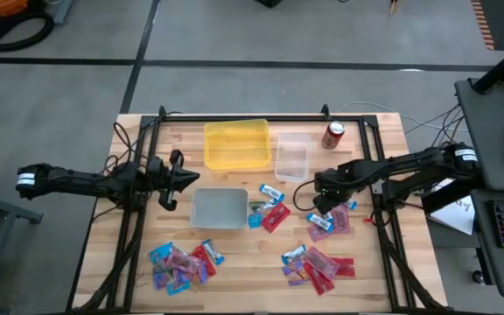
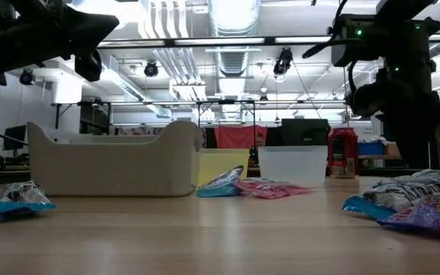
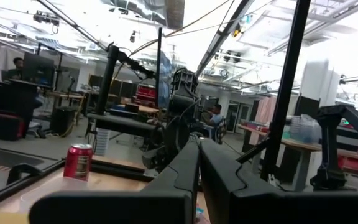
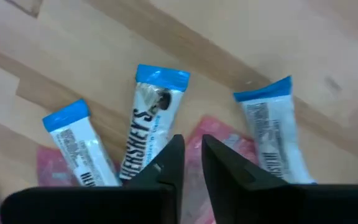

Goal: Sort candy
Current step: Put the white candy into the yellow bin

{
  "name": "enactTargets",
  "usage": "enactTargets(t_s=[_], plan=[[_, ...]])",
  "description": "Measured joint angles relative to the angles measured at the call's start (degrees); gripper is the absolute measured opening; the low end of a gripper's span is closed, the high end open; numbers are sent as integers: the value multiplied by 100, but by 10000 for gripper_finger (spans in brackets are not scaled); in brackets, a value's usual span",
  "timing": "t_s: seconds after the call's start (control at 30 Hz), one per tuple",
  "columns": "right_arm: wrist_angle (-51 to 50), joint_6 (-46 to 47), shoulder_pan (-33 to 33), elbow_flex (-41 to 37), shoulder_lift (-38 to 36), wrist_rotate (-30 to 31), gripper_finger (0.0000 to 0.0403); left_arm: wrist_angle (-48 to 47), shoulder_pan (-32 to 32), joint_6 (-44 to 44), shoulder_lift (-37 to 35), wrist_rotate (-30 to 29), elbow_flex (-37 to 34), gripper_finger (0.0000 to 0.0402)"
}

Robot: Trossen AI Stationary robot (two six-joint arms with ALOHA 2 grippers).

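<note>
Crowding is your main hazard: the right gripper (image 4: 190,163) hangs over a tight cluster of candy at about 4 o'clock on the bench (image 1: 383,131), its fingers parted only a sliver and holding nothing. In the right wrist view a Hershey's mini bar (image 4: 151,127) lies just ahead of the fingertips, its lower end overlapping a pink packet (image 4: 219,140), with two more blue-and-silver bars (image 4: 79,146) (image 4: 272,134) on either side. If you descend with so narrow a gap, the fingers may press flat on the wrapper or skid it away rather than straddle it; open wider first. You could also pinch the pink packet together with the bar and carry both to one bin.

More candy lies in piles at 7 o'clock (image 1: 180,262) and 5 o'clock (image 1: 318,264), and a few pieces sit at centre beside the grey bin (image 1: 220,208). The yellow bin (image 1: 236,144) and clear bin (image 1: 291,157) stand toward 12 o'clock, with a red soda can (image 1: 333,135) just beside the clear one; a wide swing could topple it.

The left gripper (image 1: 178,178) waits at 9 o'clock, shut and empty.
</note>
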Motion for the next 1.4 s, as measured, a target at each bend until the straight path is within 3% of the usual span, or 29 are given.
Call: enactTargets(t_s=[0.23, 0.4, 0.6, 0.93, 1.4], plan=[[98, 405, 2, 0, 80, -127, 143, -191, 0, 393, 28, -2, 274, 0], [755, 644, 2, 0, 106, -242, 209, -725, 0, 780, 9, -2, 595, 0], [1045, 895, 60, 0, 405, -256, 238, -1765, 0, 1076, 16, -7, 1032, 0], [1051, 958, 81, 0, 1020, -232, 198, -2083, 0, 1180, 13, -8, 1194, 0], [1072, 924, 76, -2, 1045, 69, 55, -2076, 0, 1092, 137, -11, 1194, 0]])
